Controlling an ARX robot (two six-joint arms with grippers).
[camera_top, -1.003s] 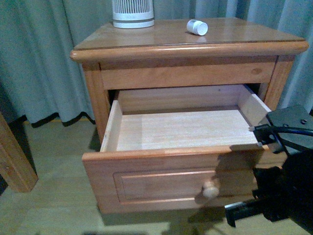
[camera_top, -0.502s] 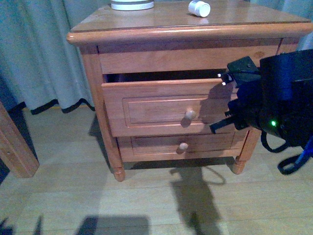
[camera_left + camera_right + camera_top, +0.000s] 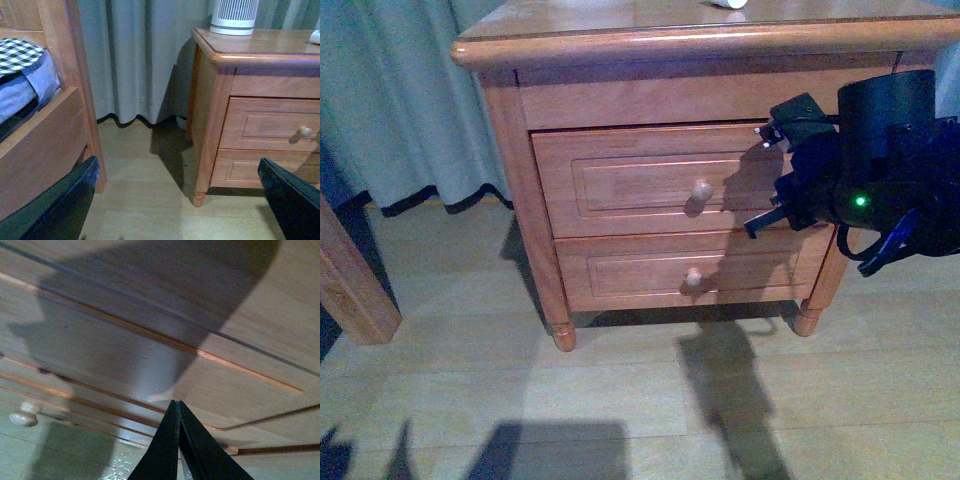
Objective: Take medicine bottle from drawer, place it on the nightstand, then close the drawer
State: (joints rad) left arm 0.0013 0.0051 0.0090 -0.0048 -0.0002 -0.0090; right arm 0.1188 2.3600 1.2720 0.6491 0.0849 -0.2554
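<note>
Drawer (image 3: 650, 180) flush in nightstand (image 3: 510, 160); bottle (image 3: 728, 4) on top at the frame edge. Right gripper (image 3: 178, 412) closed, empty, against drawer front (left gripper (image 3: 175, 200) spread). Risk: further pushing rocks nightstand, bottle rolls off.

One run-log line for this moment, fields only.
drawer: closed | medicine bottle: on nightstand top | right gripper: shut, at drawer front | left gripper: open

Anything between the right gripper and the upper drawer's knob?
Nothing. In the front view only bare, shadowed drawer front separates the right gripper from the knob; the right wrist view shows the gripper shut against the wood.
</note>
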